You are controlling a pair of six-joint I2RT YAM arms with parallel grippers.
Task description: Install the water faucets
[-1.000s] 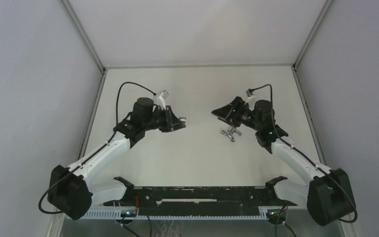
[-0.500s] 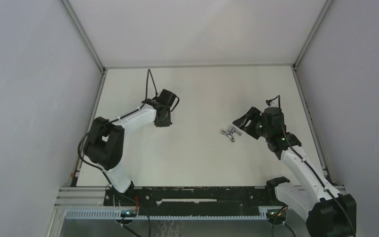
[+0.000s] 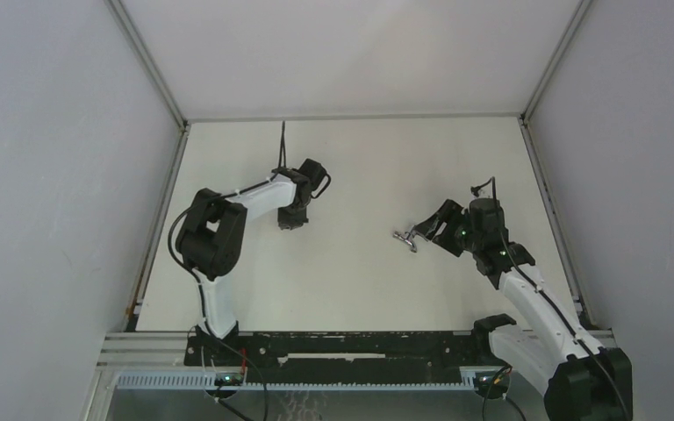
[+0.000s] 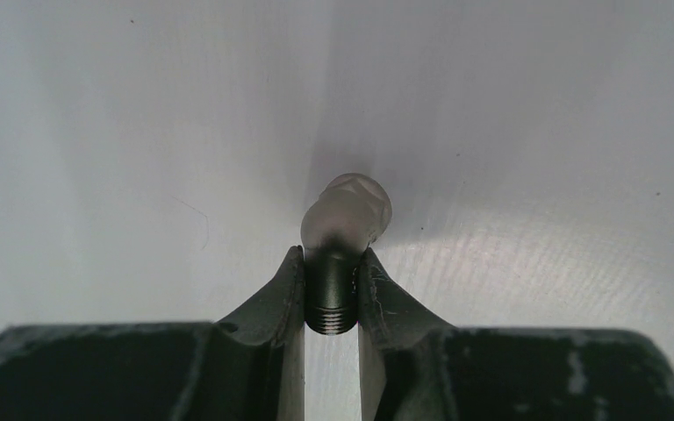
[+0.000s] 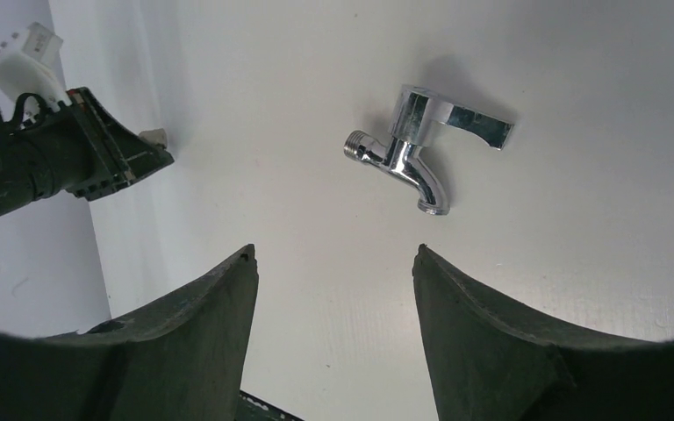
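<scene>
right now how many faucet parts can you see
2. A bent chrome faucet lies on the table just ahead of the open right gripper. A stubby threaded piece is clamped in the left gripper. No others show.

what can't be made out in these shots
- top external: the stubby faucet part is hidden under the left gripper
- left wrist: its rounded far end is blurred; contact with the table cannot be told
- top external: the bent faucet is too small to show thread or handle
- right wrist: the right gripper's finger bases are cut off by the bottom edge
</scene>
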